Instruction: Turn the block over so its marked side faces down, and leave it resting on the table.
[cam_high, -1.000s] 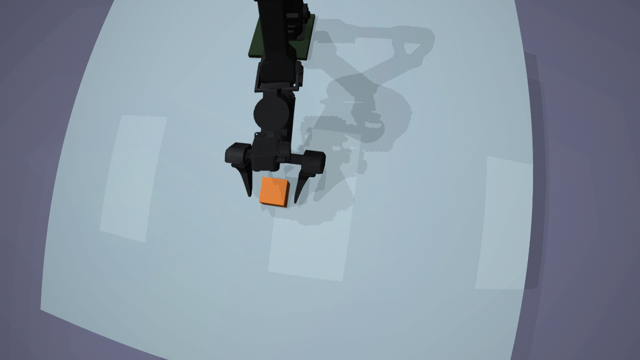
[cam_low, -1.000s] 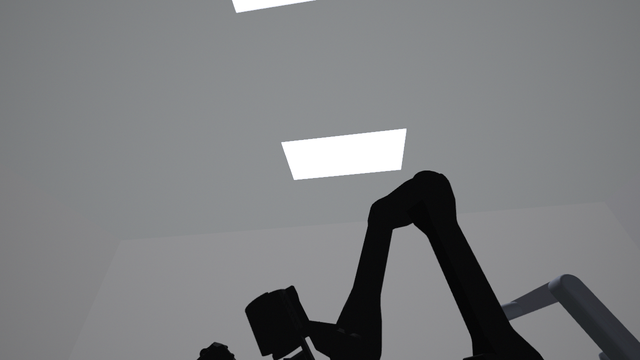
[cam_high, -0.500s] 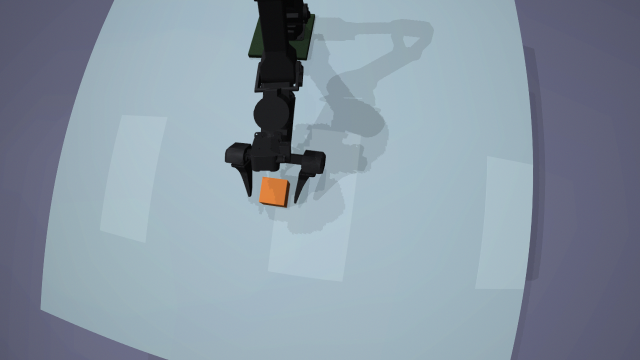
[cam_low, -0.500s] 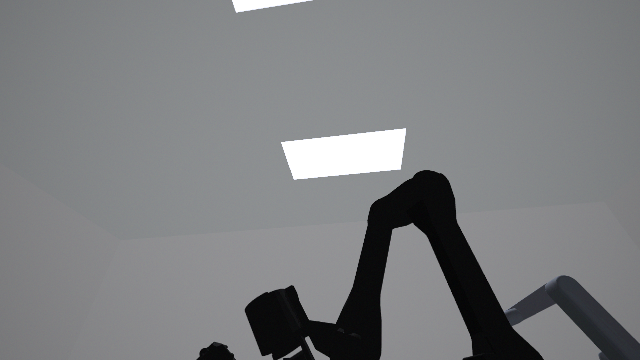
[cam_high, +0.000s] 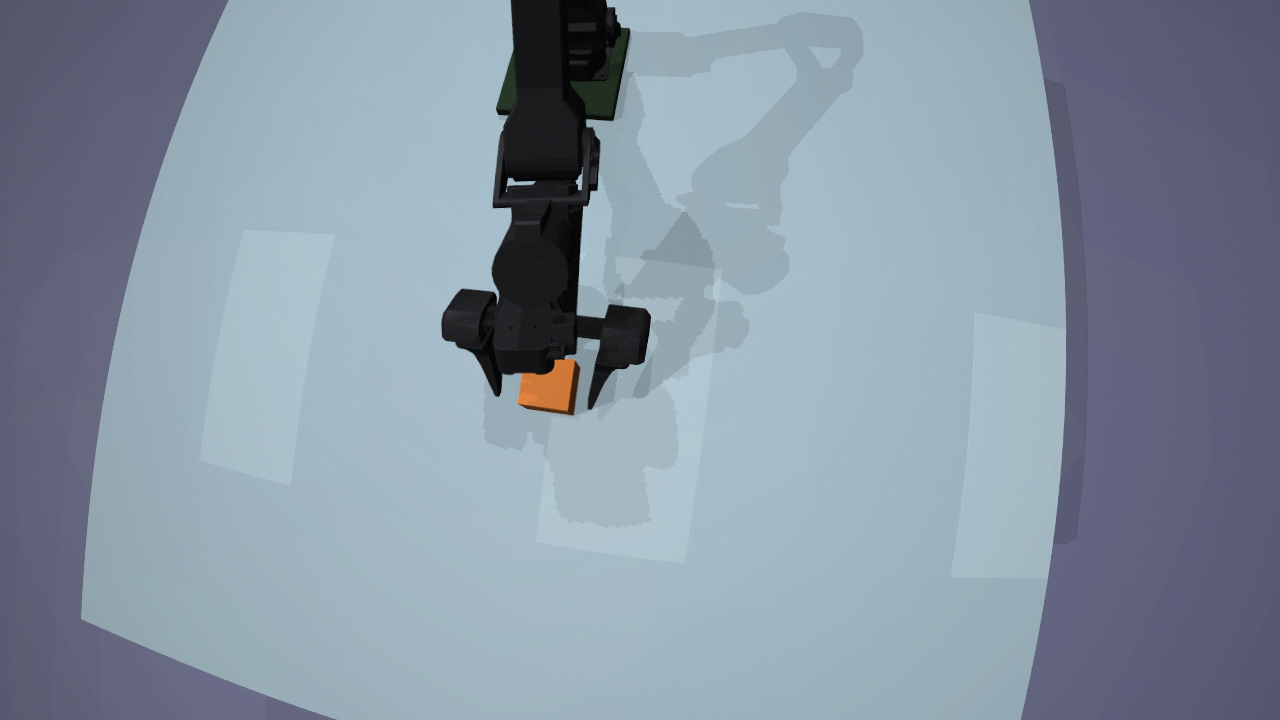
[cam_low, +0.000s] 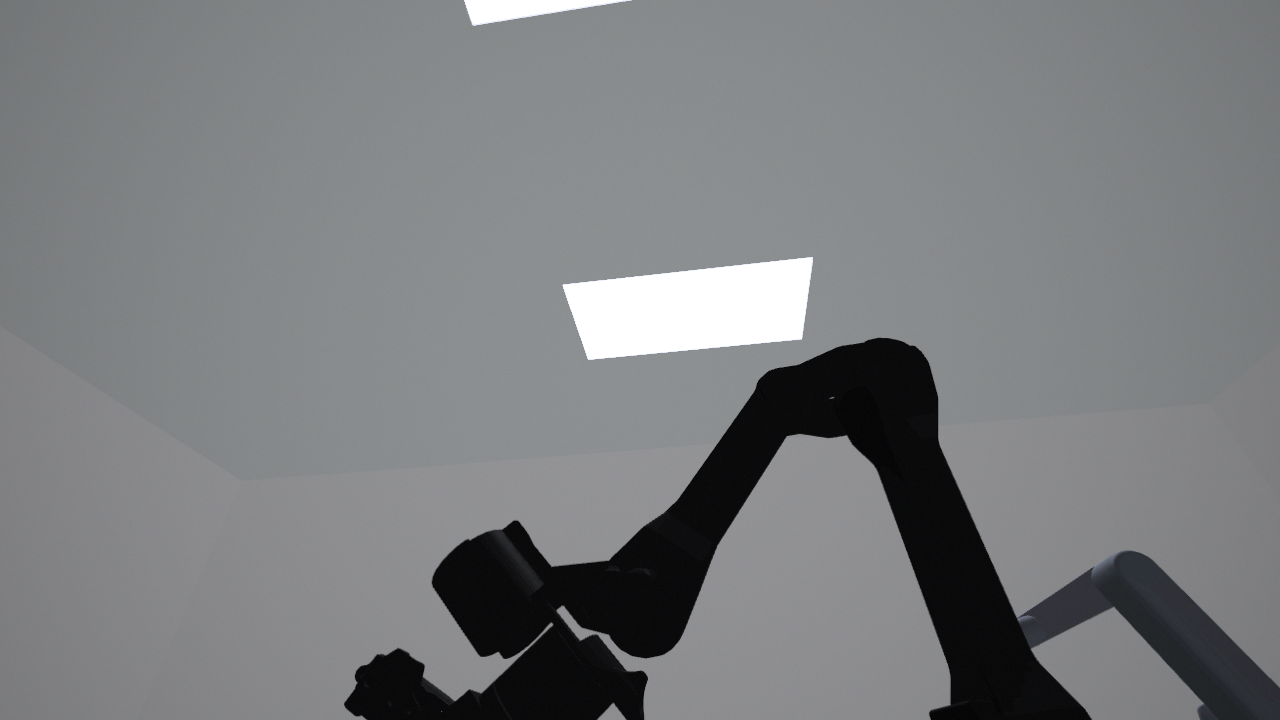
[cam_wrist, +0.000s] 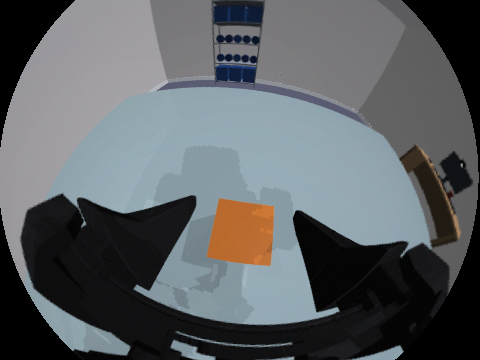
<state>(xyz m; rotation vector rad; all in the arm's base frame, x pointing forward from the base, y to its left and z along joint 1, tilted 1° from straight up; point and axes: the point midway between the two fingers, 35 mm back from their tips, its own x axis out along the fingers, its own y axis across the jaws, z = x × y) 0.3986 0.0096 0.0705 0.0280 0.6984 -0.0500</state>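
Note:
The orange block lies flat on the pale blue table. Its faces in view are plain orange; no dark mark shows on them, and its underside is hidden. My gripper is open and empty, with one finger on each side of the block and a gap on both sides. In the top view the gripper body covers the block's rear edge. The exterior view shows the arm but neither the block nor the fingertips.
The arm's green base plate is at the table's back. The arm's shadow falls around the block. Beyond the table, the wrist view shows a rack with blue bins and a wooden desk at the right. A grey-blue jointed shape stands behind the arm.

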